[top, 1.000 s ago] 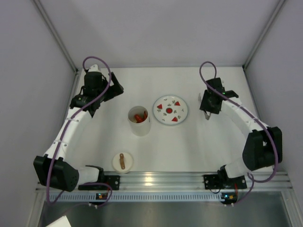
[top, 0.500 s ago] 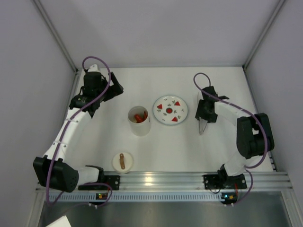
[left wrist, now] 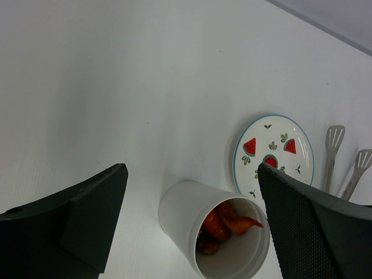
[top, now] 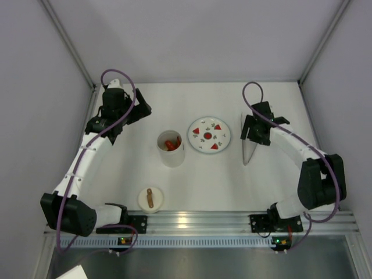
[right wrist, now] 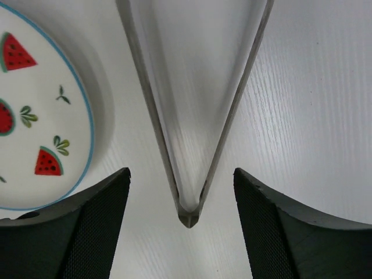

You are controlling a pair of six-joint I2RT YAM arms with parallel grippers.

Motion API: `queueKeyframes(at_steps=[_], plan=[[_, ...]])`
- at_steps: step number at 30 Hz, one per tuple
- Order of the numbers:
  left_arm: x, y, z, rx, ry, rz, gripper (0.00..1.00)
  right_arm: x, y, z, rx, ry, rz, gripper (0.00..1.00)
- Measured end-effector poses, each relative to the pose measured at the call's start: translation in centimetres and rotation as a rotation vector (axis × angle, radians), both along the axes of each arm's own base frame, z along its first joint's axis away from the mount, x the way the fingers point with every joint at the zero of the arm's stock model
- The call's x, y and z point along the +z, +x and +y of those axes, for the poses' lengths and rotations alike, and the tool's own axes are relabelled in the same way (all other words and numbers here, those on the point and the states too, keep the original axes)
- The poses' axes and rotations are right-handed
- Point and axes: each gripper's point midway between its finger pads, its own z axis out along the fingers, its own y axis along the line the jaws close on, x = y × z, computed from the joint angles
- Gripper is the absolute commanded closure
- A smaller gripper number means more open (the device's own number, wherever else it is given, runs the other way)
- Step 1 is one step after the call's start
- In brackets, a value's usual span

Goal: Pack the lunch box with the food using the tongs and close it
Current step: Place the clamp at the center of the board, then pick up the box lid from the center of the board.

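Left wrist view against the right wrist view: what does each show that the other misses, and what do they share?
Left wrist only: the open lunch box with red and orange food inside, and the scalloped tips of the tongs. Right wrist only: the tongs' joined end lying on the table between the open fingers of the right gripper, not touching them. Both: the watermelon plate and the tongs beside it.

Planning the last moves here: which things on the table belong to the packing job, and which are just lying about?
For the job: white cylindrical lunch box, orange-red food strips inside it, round white lid with brown strap, silver metal tongs.
Lying about: round white plate with watermelon pattern.
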Motion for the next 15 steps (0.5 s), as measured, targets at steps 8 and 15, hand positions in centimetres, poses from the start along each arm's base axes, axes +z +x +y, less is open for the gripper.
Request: queueKeyframes(at_steps=[8, 15], plan=[[0.0, 0.0, 0.0, 0.0, 0.0, 0.0, 0.01, 10.6, -4.8, 14.0, 0.395, 0.1, -0.246, 0.43], [0.0, 0.1, 0.3, 0.016, 0.009, -0.001, 0.01, 12.6, -15.3, 25.8, 0.769, 0.195, -0.225, 0.48]])
